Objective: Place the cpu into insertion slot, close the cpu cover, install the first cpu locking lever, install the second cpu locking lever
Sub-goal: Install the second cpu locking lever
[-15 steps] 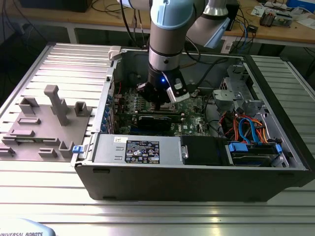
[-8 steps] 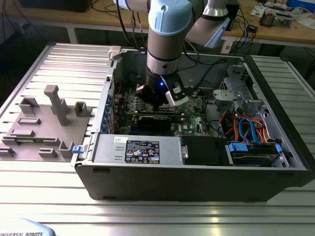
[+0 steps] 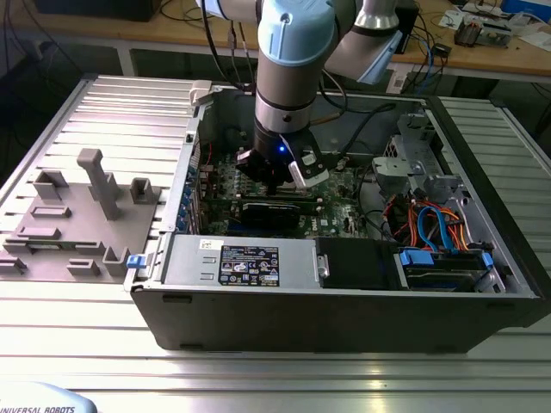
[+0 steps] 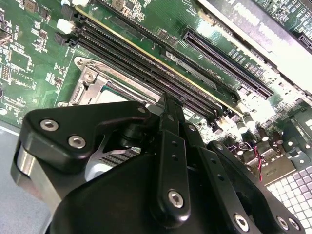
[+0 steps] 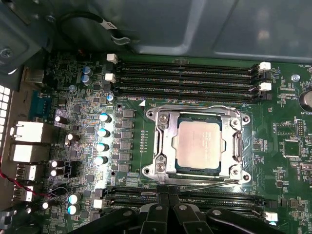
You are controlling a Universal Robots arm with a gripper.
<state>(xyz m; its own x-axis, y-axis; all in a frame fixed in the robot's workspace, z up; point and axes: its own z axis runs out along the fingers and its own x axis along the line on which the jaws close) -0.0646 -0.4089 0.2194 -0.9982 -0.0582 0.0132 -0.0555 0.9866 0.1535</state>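
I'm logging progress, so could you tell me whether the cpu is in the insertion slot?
In. The cpu lies flat inside the insertion slot, with the cpu cover framing it.

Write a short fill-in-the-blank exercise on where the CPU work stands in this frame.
1. In the first wrist view, the cpu lies in the insertion slot, framed by the silvery ____.
2. The motherboard is coloured ____.
3. In the exterior view, the arm reaches down into an open computer ____.
4. In the first wrist view, the pincer sits over the socket's edge beside the long black ____ slots.

Missing words: cpu cover; green; case; memory
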